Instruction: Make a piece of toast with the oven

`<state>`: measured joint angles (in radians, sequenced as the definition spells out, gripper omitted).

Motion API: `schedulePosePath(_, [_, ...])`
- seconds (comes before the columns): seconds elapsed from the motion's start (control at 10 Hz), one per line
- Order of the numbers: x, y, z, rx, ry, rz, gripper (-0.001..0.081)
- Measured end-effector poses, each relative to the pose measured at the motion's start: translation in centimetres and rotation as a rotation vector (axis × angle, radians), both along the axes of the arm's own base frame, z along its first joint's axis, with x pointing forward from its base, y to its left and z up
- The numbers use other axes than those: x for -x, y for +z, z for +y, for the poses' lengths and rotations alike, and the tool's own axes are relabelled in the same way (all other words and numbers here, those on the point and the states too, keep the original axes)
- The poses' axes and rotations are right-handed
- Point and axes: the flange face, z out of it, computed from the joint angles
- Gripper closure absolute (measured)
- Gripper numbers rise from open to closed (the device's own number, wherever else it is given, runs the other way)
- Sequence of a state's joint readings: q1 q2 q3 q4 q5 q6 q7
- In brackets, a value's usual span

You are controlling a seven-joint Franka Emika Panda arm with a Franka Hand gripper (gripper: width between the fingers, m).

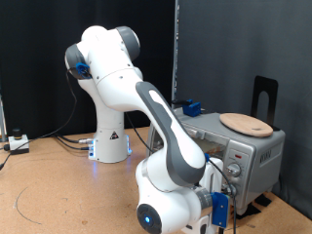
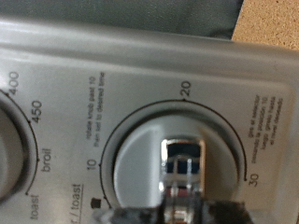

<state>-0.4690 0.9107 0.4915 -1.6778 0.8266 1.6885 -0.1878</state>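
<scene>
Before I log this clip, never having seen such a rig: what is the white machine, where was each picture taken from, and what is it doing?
The white machine is a robot arm on a wooden table. The exterior view comes from a camera standing off the arm; the wrist view comes from a camera on its hand. The arm reaches down to the front of the oven, which carries a round wooden board on top. The wrist view shows the gripper right at the oven's timer knob. No bread is visible in either picture.
</scene>
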Motion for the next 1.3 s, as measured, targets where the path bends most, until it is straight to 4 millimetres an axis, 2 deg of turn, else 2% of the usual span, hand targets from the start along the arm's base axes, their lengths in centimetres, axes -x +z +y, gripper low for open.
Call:
schedulePosePath(0.2, [0.0, 0.0, 0.0, -0.004, 0.002, -0.011, 0.0718])
schedulePosePath(0.6, [0.4, 0.8, 0.0, -0.048, 0.032, -0.403, 0.0718])
schedulePosePath(0.8, [0.6, 1.3, -0.1, -0.075, 0.021, -0.518, 0.0718])
schedulePosePath(0.9, [0.3, 2.0, 0.0, -0.095, 0.008, -0.548, 0.0718])
schedulePosePath(1.0, [0.1, 2.6, 0.0, -0.099, 0.004, -0.558, 0.0792])
schedulePosePath(1.3, [-0.1, 3.9, 0.0, -0.097, -0.001, -0.543, 0.0803])
